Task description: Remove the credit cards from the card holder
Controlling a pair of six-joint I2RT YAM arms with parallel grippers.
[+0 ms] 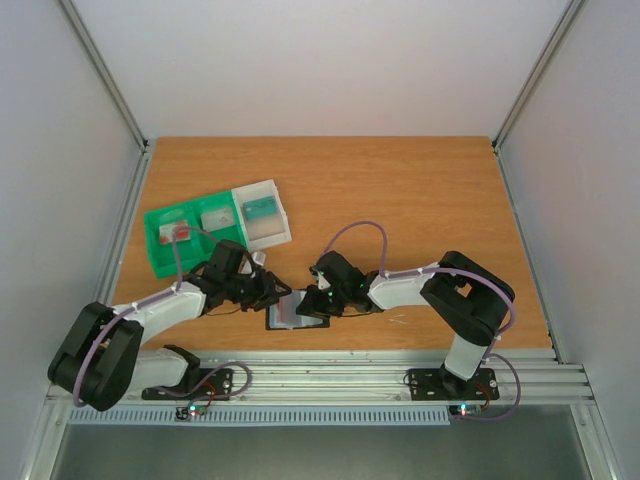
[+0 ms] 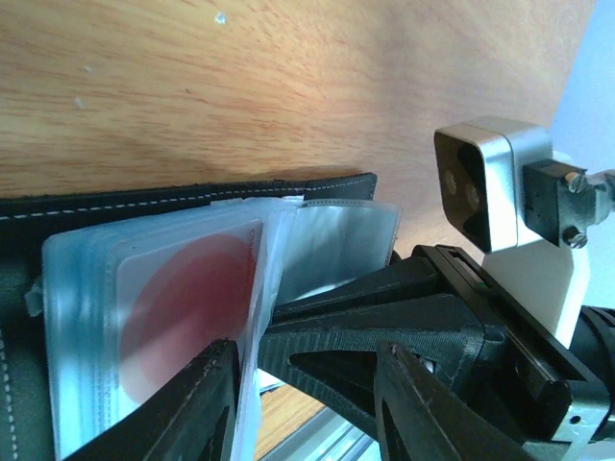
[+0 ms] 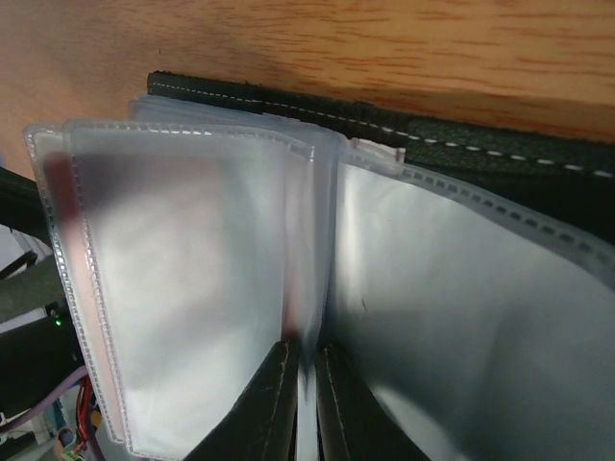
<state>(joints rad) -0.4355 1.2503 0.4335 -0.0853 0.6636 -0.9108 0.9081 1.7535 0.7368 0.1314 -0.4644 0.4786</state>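
The card holder (image 1: 297,312) lies open at the worktop's (image 1: 400,190) near edge. The right gripper (image 3: 306,357) pinches a plastic sleeve (image 3: 192,250). The left gripper's (image 2: 306,363) jaws stand apart beside the red-blotched card (image 2: 192,317). If they close on the sleeve instead of the card, they could drag the whole holder.

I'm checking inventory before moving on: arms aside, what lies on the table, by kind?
Tray: 1
Box: 1
Card holder: 1
Loose cards: 3 (red-blotched, grey, teal)
Total: 6
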